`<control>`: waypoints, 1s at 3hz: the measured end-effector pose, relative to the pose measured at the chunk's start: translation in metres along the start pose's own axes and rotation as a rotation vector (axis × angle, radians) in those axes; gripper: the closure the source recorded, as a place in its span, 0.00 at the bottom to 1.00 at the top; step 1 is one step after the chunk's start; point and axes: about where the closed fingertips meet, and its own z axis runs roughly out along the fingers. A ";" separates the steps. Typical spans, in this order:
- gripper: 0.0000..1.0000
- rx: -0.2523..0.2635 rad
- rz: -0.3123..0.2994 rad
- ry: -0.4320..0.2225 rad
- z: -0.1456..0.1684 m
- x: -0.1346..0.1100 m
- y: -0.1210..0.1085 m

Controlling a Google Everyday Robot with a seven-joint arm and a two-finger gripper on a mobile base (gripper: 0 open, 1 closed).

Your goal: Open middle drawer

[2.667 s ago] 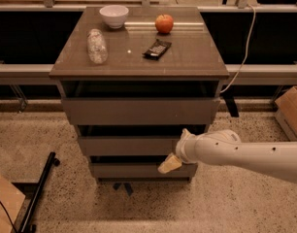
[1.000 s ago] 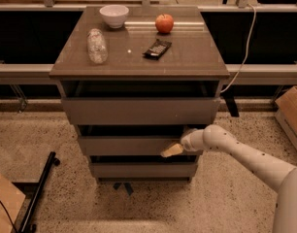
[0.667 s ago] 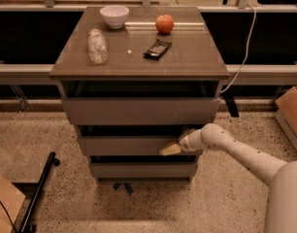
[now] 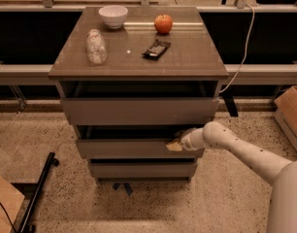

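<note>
The middle drawer is seen below the worktop's front edge. The gripper is set at its top lip, beneath the front-right corner; whether it is closed cannot be told. With such an off-centre pull, the lip could be lost or the drawer skewed and jammed.

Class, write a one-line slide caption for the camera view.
The gripper is at the top right edge of the middle drawer; a bowl, apple, bottle and dark packet sit on the cabinet.

The surface has a smooth grey-brown finish with a soft sheen, while the middle drawer has a matt front. The gripper, dull tan, sits at that drawer's top edge on a smooth, white, plastic-looking arm. The floor looks like speckled stone.
</note>
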 end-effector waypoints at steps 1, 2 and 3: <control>0.96 0.000 0.000 0.000 -0.004 -0.004 0.000; 0.97 0.000 0.000 0.000 -0.005 -0.005 0.000; 0.73 0.000 0.000 0.000 -0.005 -0.005 0.000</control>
